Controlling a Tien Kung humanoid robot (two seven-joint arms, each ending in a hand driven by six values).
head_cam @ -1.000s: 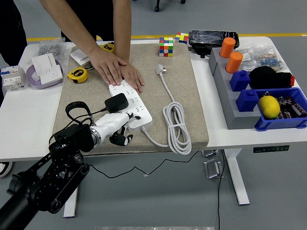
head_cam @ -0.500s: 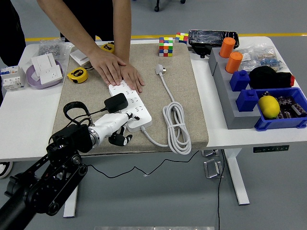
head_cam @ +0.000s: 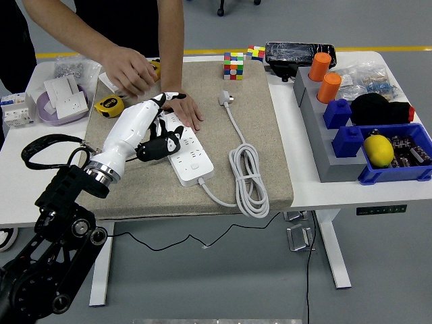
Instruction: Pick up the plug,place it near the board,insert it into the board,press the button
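White and shiny, the left robot hand (head_cam: 156, 128) reaches over the white board (head_cam: 187, 150), which lies on the tan mat (head_cam: 263, 128) on the tabletop (head_cam: 34, 169). Its fingers look empty, right over the board's sockets, though the view is poor. A person's hand (head_cam: 183, 109) presses on the board's far end. Their other hand (head_cam: 127, 69) is lifted near a yellow tape measure (head_cam: 108, 105).

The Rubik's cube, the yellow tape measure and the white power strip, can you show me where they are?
Rubik's cube (head_cam: 233, 66), head view, on its front face.
Yellow tape measure (head_cam: 109, 105), head view, on its round case.
White power strip (head_cam: 194, 159), head view, on its top near end.
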